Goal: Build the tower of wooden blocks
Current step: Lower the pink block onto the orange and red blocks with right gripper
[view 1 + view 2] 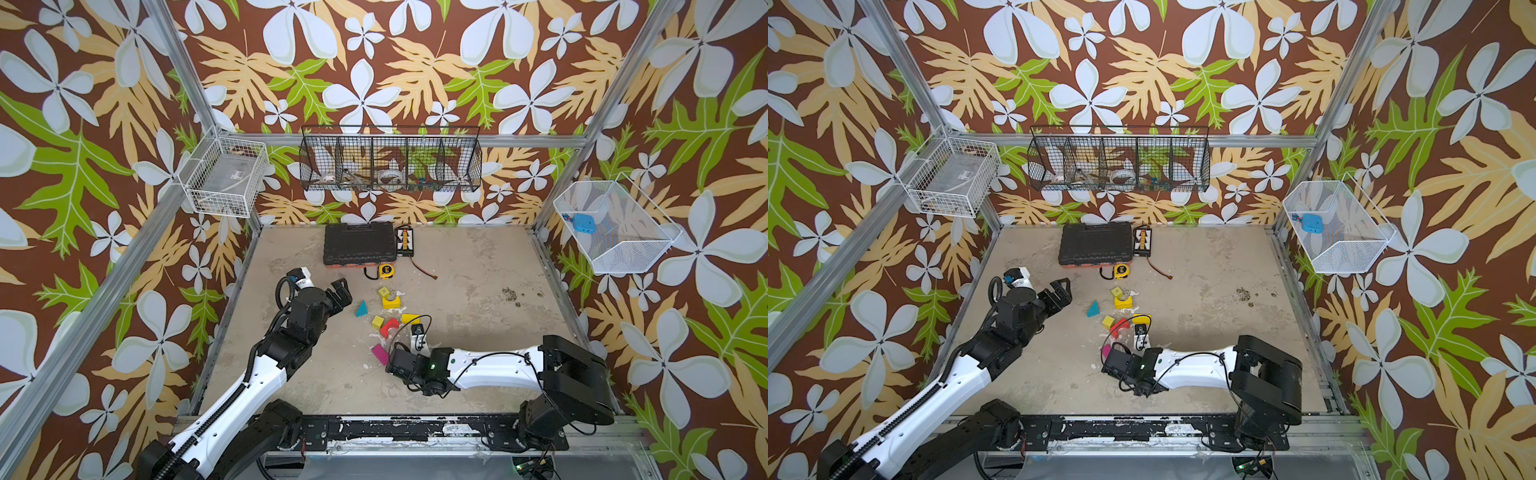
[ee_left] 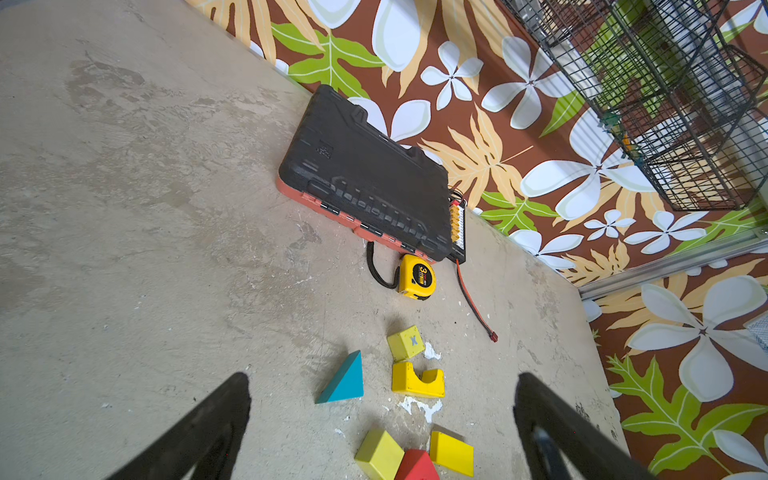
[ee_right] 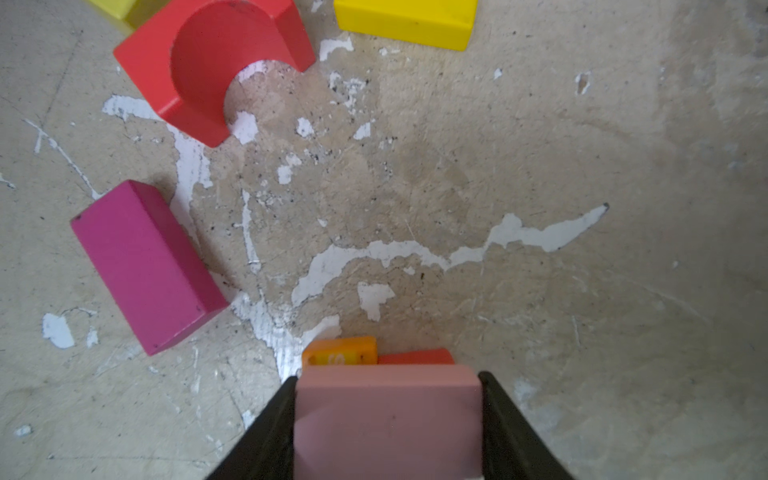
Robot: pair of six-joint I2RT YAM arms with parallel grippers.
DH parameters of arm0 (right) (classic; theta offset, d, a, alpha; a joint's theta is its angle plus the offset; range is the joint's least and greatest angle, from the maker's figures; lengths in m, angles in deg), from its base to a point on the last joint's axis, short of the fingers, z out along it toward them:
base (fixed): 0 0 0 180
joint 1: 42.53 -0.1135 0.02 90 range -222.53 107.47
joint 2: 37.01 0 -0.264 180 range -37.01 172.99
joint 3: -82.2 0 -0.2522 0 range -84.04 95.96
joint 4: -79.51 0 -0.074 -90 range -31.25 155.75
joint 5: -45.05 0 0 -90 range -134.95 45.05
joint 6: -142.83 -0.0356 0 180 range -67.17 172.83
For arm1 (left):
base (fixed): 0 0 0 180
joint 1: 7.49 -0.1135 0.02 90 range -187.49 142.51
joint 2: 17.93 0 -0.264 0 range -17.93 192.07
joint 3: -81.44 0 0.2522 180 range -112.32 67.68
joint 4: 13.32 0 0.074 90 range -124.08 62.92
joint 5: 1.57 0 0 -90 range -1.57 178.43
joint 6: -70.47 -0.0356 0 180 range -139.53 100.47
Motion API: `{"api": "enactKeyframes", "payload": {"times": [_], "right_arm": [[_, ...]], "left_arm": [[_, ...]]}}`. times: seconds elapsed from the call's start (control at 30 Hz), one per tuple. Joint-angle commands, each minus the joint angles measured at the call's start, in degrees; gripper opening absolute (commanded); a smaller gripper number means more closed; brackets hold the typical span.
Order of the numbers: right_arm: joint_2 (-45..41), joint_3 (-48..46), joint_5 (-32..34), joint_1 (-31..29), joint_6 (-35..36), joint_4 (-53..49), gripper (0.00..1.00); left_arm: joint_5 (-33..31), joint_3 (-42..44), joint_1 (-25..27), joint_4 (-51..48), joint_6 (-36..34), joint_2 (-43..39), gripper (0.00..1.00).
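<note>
In both top views we count seven loose wood blocks near the middle of the mottled, paint-chipped table (image 1: 465, 266). They are a teal wedge (image 1: 362, 309), a yellow cube (image 1: 383, 291) just beside a yellow arch (image 1: 392, 301), a lime cube (image 1: 377, 321), a red arch (image 1: 390, 326), a yellow brick (image 1: 410, 319) and a magenta brick (image 1: 380, 354). The left gripper (image 1: 341, 293) hangs near the wedge with its jaws spread and nothing between them. The right arm (image 1: 490, 368) reaches across to the magenta brick, and its wrist hides the tips from above. One ribbed black case (image 1: 359, 244) and one yellow tape measure (image 1: 386, 270) lie at the back. The left wrist view shows six of those blocks, not the magenta one. It adds a grey X on the yellow cube, the arch's half-round notch, the matte paint, and two black fingers (image 2: 216, 428) standing wide apart. Only the right wrist view shows what the right gripper (image 3: 386, 386) pinches: a smooth pale pink block (image 3: 386, 415) squarely between its fingers. Past that block's far edge, an orange block (image 3: 340, 352) and a red block (image 3: 415, 356) peek out side by side, lower down. We cannot tell whether the pink one rests on them. None of these three shows from above, which makes ten blocks in all. The magenta brick, red arch and yellow brick lie beyond on the flaking surface.
</note>
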Motion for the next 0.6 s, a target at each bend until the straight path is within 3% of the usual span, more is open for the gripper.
{"api": "enactKeyframes", "payload": {"times": [0.0, 0.27, 0.57], "right_arm": [[-0.39, -0.01, 0.11, -0.57, -0.55, -0.85, 0.58], [0.66, 0.67, 1.14, -0.58, -0.56, -1.84, 0.69], [-3.31, 0.3, 2.0, -0.59, 0.37, -2.93, 0.74]], "left_arm": [[-0.37, -0.08, -0.09, 1.28, 0.27, 0.01, 1.0], [-0.23, -0.07, -0.09, 1.32, 0.27, 0.19, 1.0], [-0.21, -0.08, -0.1, 1.29, 0.33, 0.15, 1.0]]}}
